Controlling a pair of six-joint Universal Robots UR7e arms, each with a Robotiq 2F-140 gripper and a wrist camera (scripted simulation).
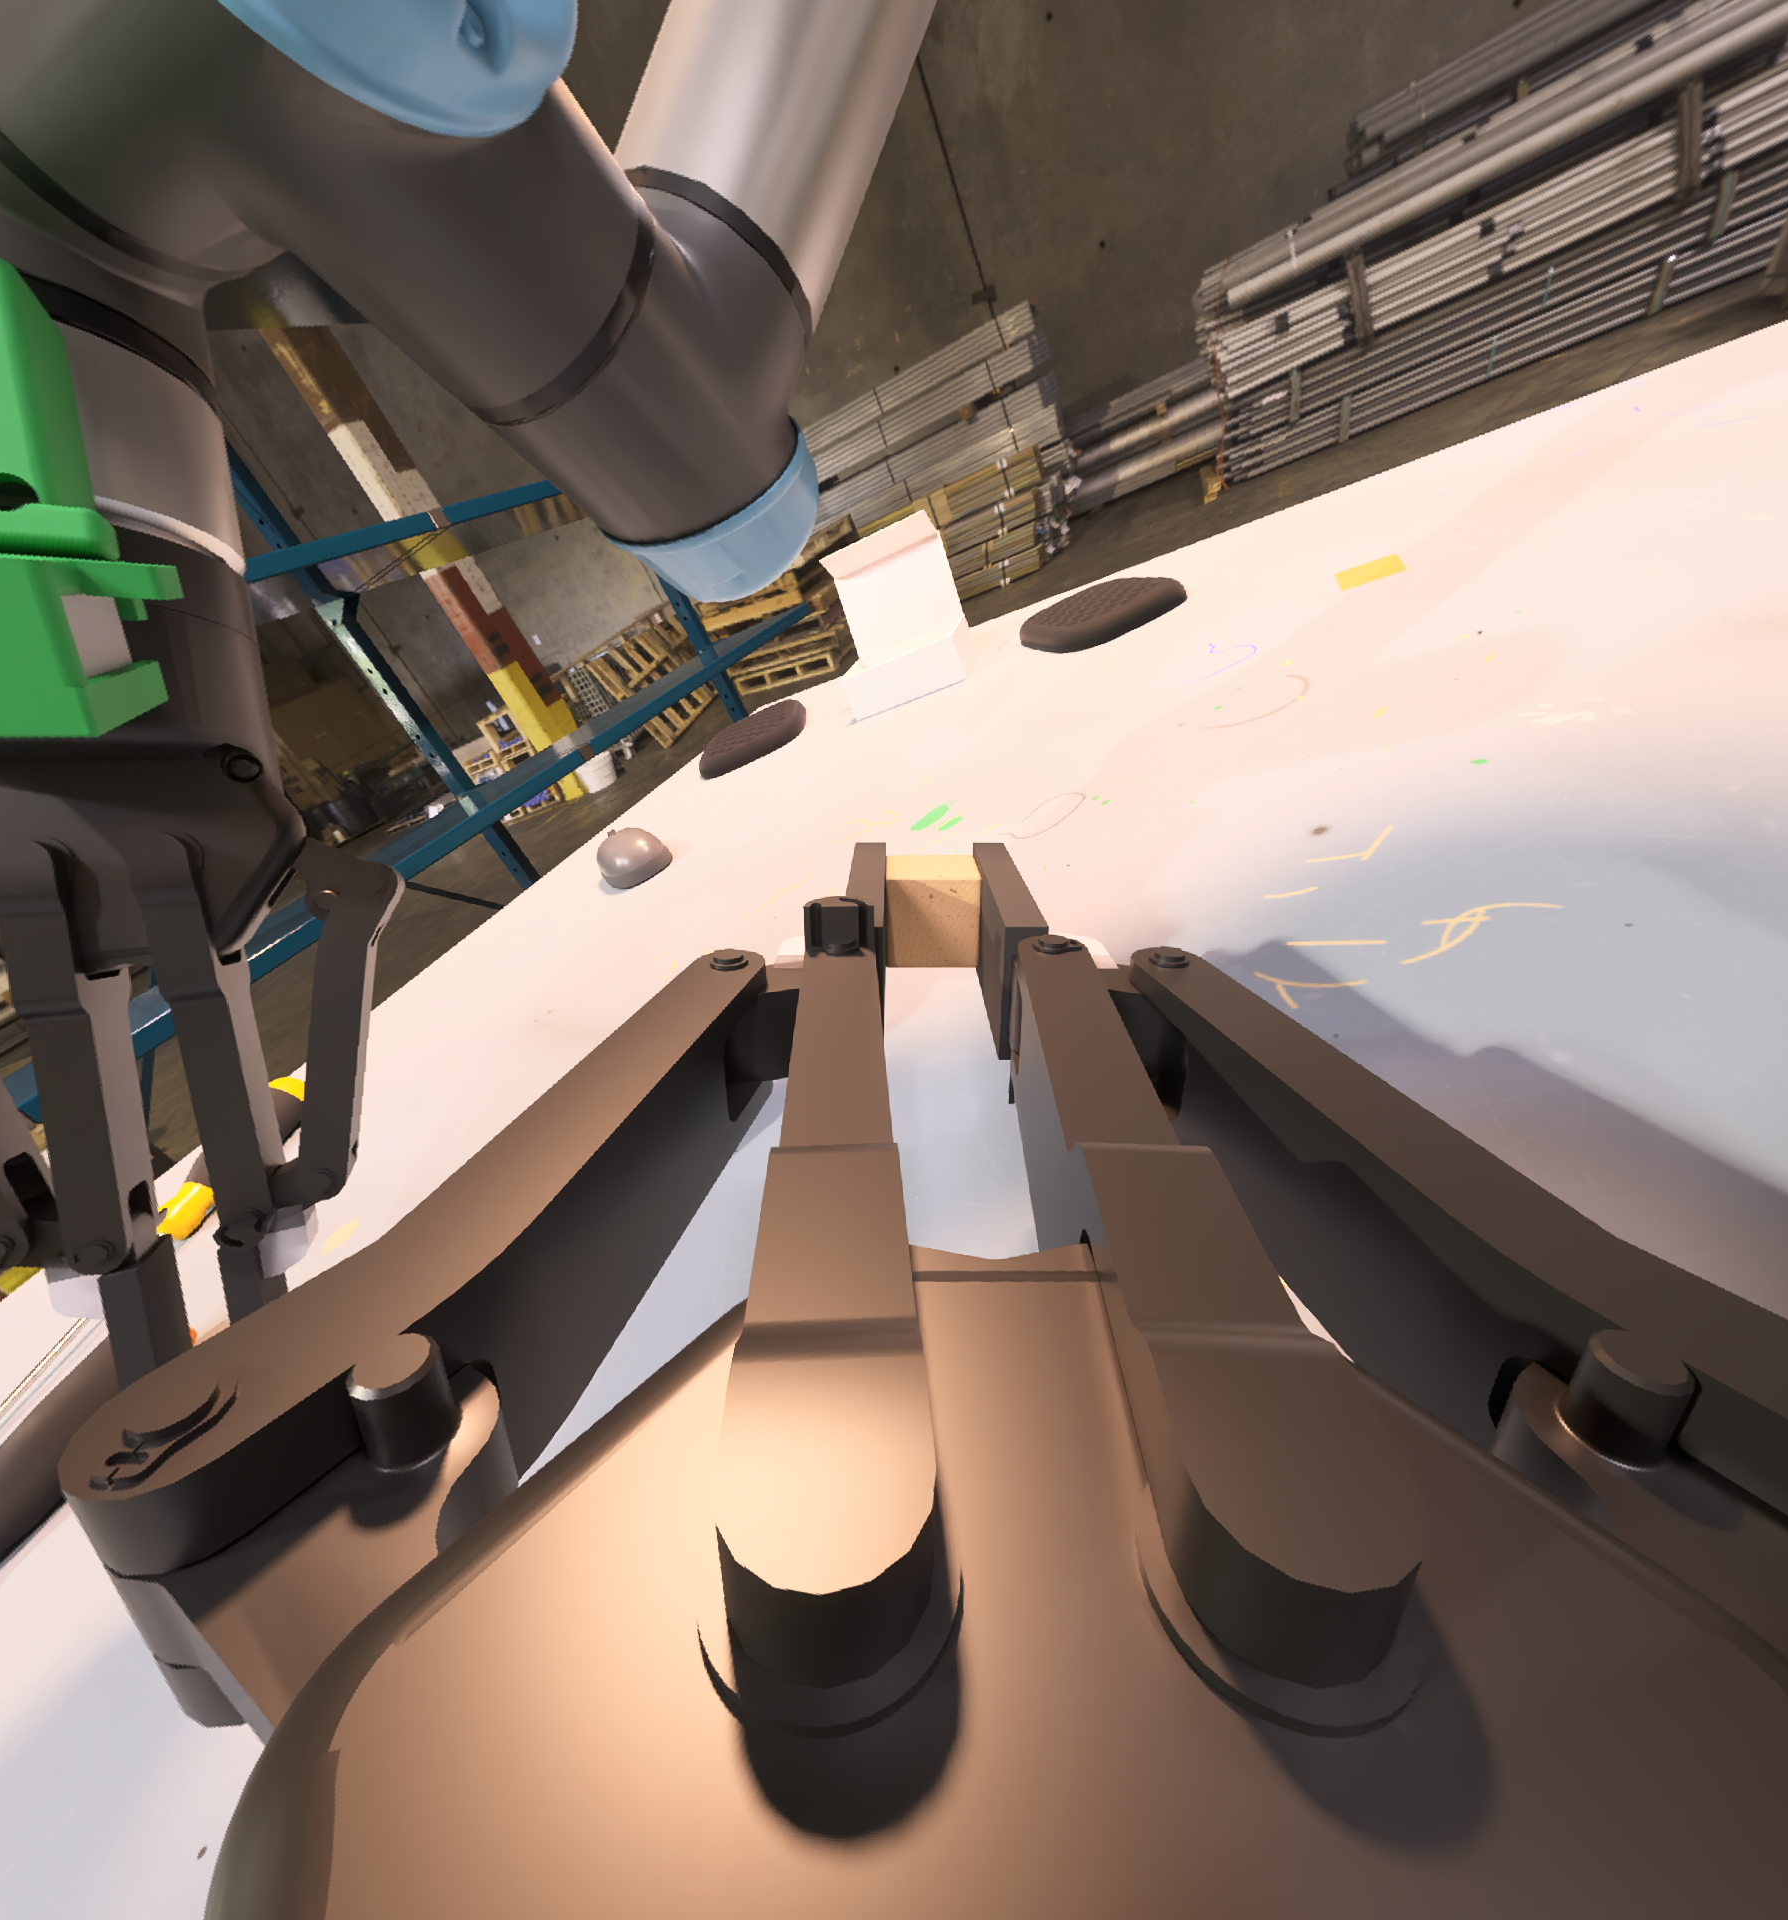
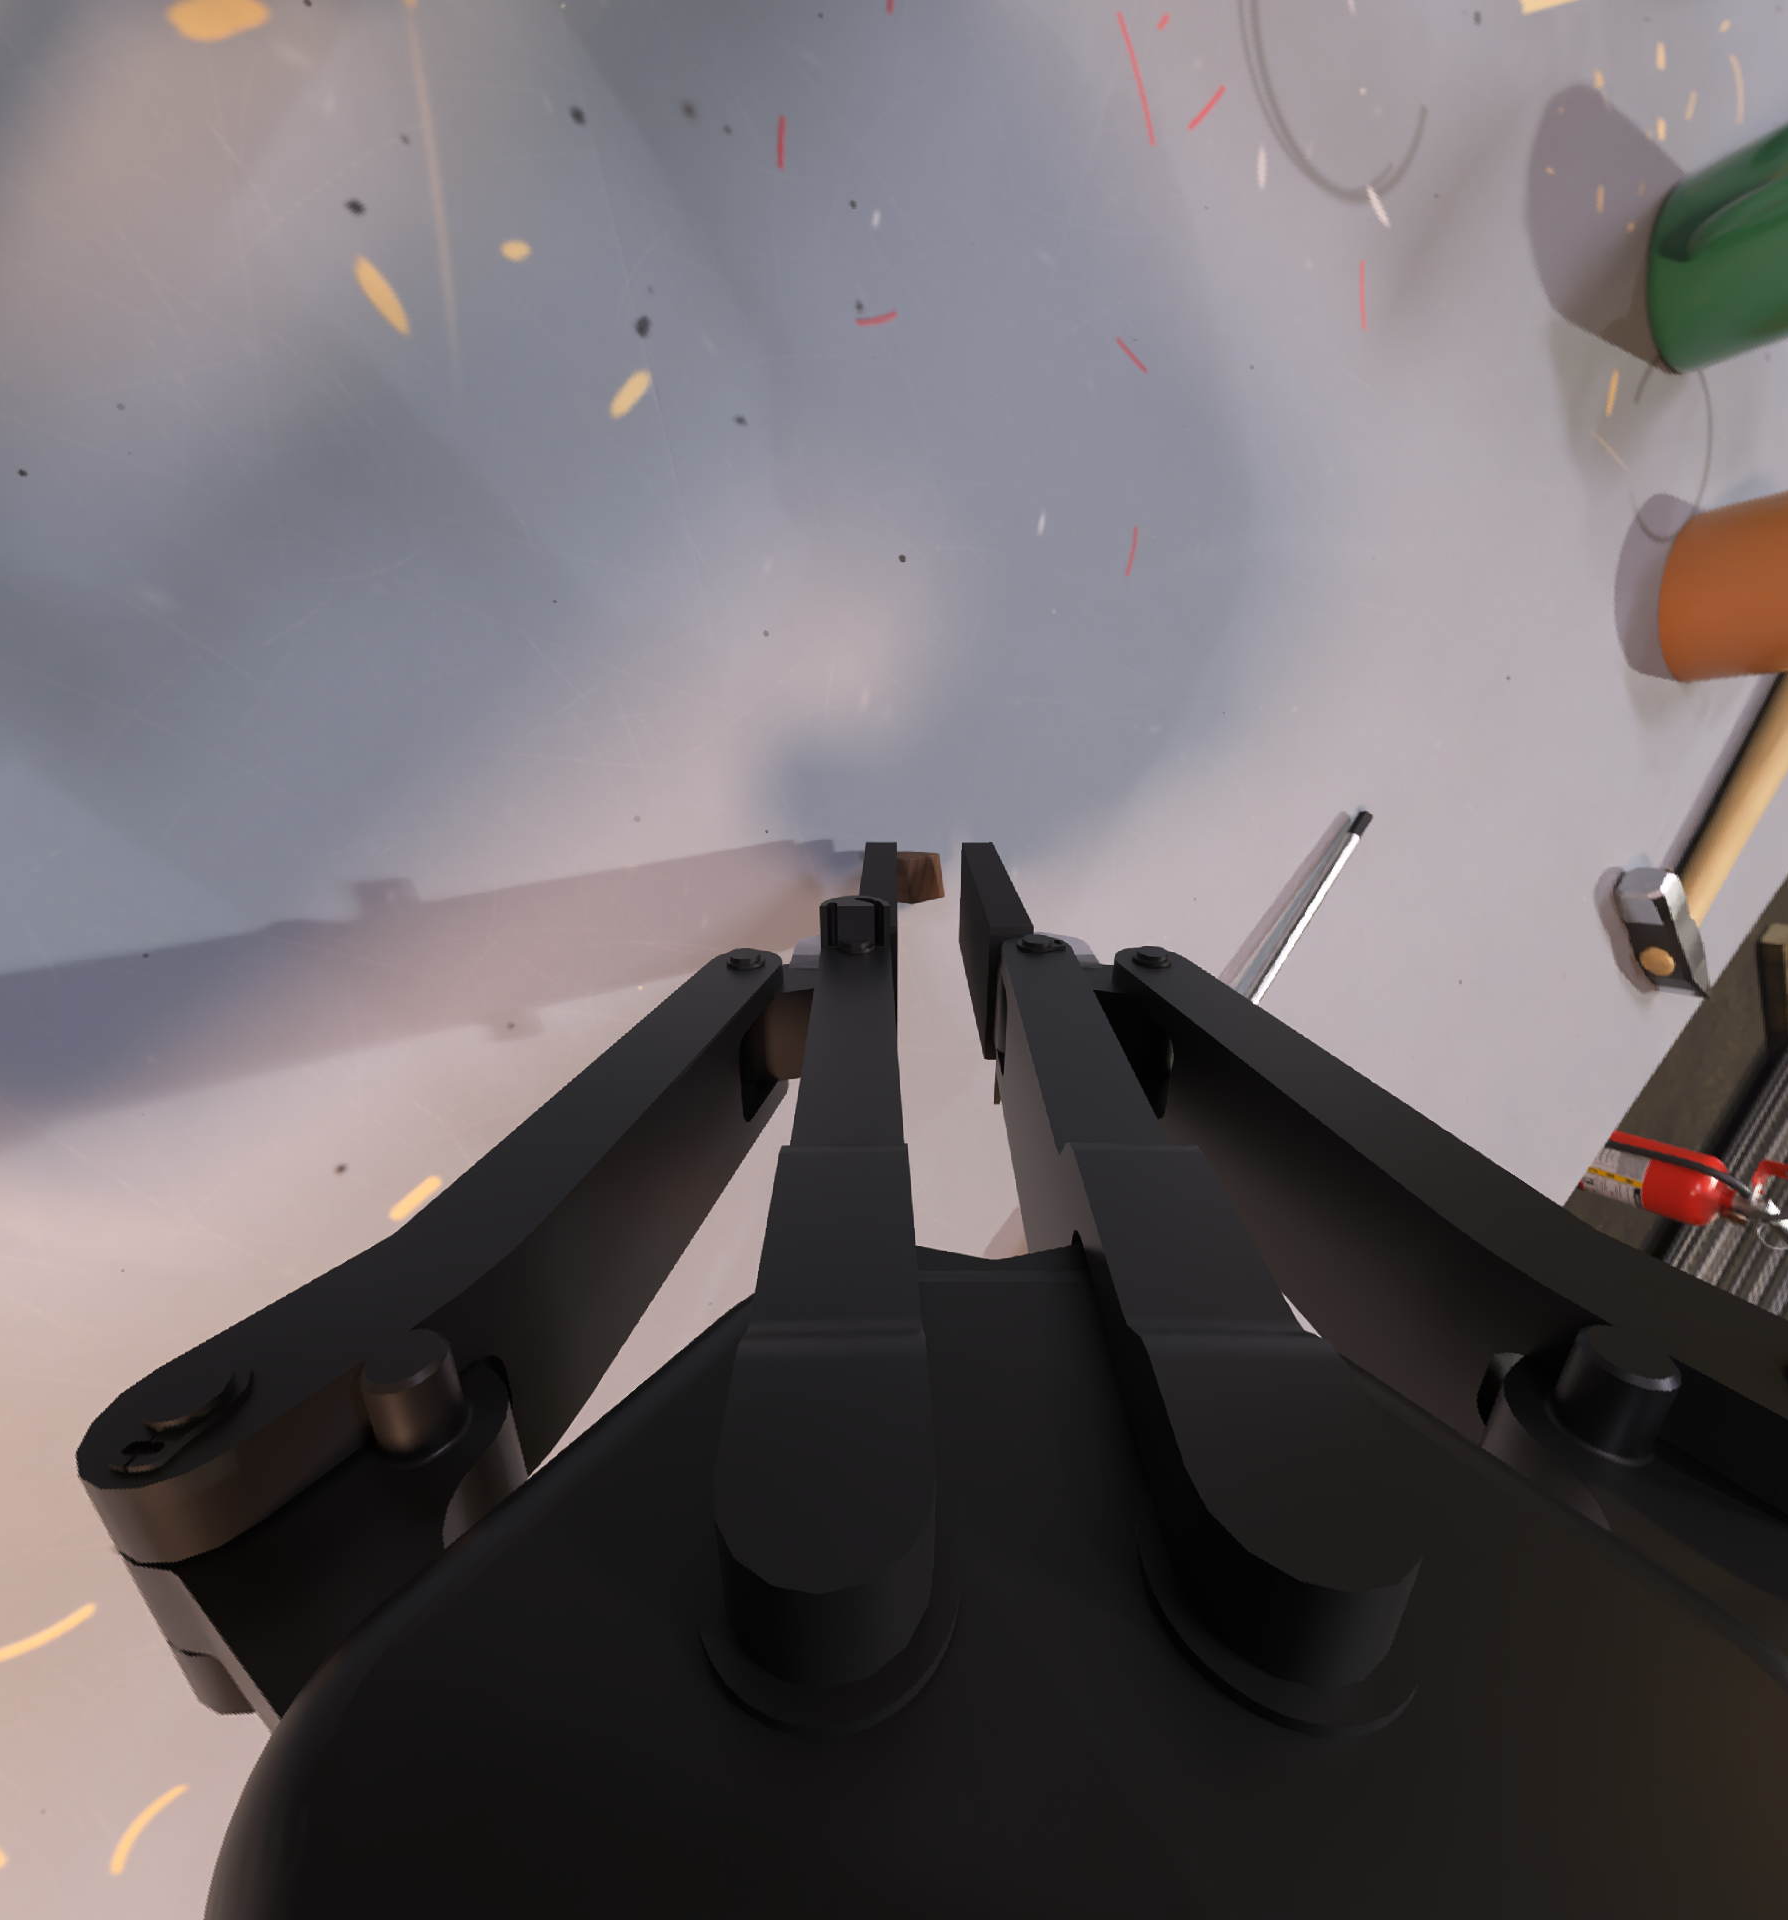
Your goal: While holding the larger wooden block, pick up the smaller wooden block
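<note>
My left gripper is shut on the larger wooden block, a light tan cube held between its pads above the white table. The right gripper shows at the left of the left wrist view, pointing down at the table. In the right wrist view, the right gripper points down at the table with its jaws narrowly apart. The smaller wooden block, dark brown, sits between the fingertips against the left finger. A thin gap separates it from the right finger.
A white box, two black pads and a grey dome lie farther back. A green cylinder, an orange pot, a hammer and a metal rod lie near the table's right edge.
</note>
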